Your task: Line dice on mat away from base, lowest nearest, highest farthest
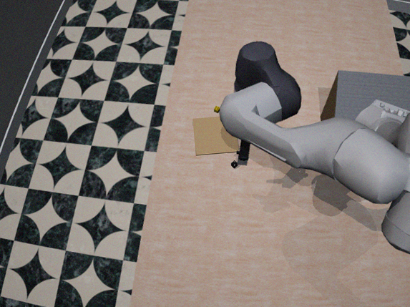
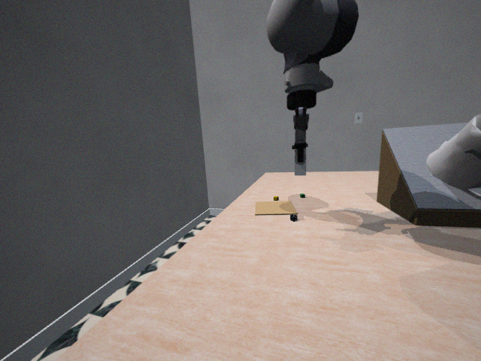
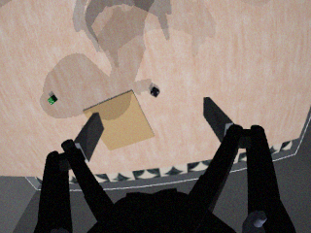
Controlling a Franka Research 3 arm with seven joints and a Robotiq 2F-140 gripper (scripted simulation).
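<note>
The tan mat (image 1: 208, 137) (image 2: 271, 208) (image 3: 123, 123) lies flat on the table. A yellow die (image 1: 216, 109) (image 2: 276, 198) sits on the table just off the mat's far edge. A black die (image 1: 232, 164) (image 2: 293, 217) (image 3: 155, 91) sits on the table just off the mat's near corner. A green die (image 2: 302, 195) (image 3: 52, 99) sits on the table beside the mat, hidden by the arm in the top view. My gripper (image 2: 300, 170) (image 3: 151, 114) is open and empty, high above the table over the mat's edge. The yellow die does not show in the wrist view.
A large grey box with brown sides (image 1: 374, 90) (image 2: 423, 174) stands on the wooden table (image 1: 242, 237) (image 2: 271, 291) near the robot's base. The table's edge runs just beyond the mat, with chequered floor (image 1: 67, 141) below.
</note>
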